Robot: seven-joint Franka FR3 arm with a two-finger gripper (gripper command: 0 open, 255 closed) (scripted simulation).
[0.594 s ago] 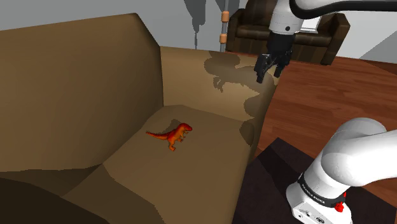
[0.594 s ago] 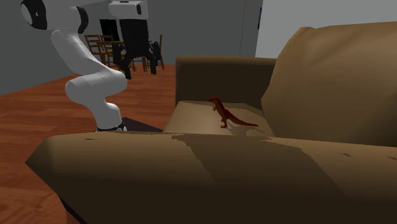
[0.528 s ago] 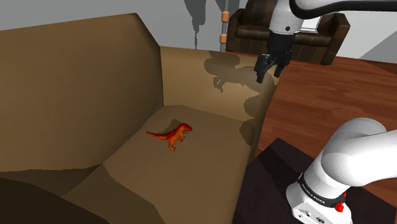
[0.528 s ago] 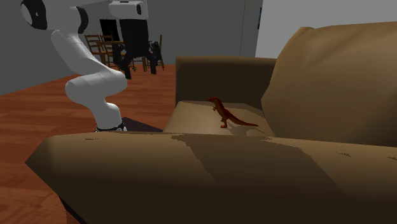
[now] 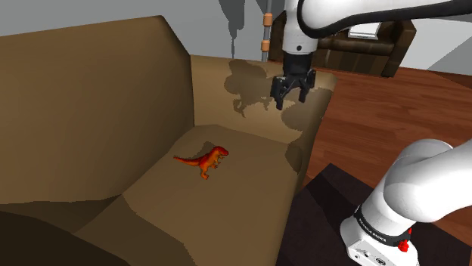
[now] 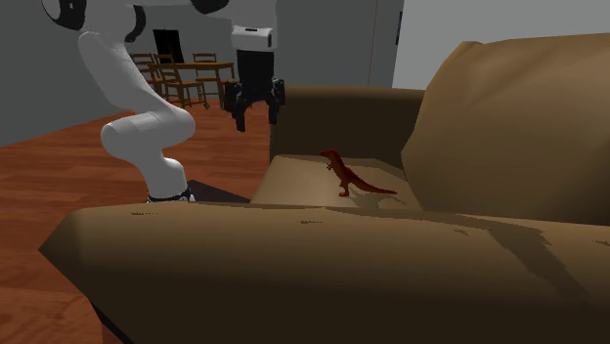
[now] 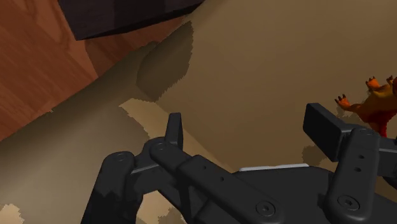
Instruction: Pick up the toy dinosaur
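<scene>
Noted: black gripper (image 5: 290,98) with fingers spread apart, clasping nothing. Points downward, hovering over the tan sofa's armrest (image 5: 308,125) on the stand side, clear of the fabric. Hangs from a white arm (image 5: 333,17) sweeping in from the shoulder view's upper right, wrist near vertical, lower link curling up from the dark stand (image 5: 321,215). Throws a shadow on the armrest's inner face. Spotted the toy dinosaur (image 5: 206,159), orange-red, upright mid-seat on the sofa cushion (image 5: 227,196), well apart from the gripper, lower and toward the shoulder view's left. From the wrist view, dinosaur's clawed forelimbs past one fingertip. Beyond: wood floor (image 5: 393,106), dark brown couch (image 5: 363,51).
</scene>
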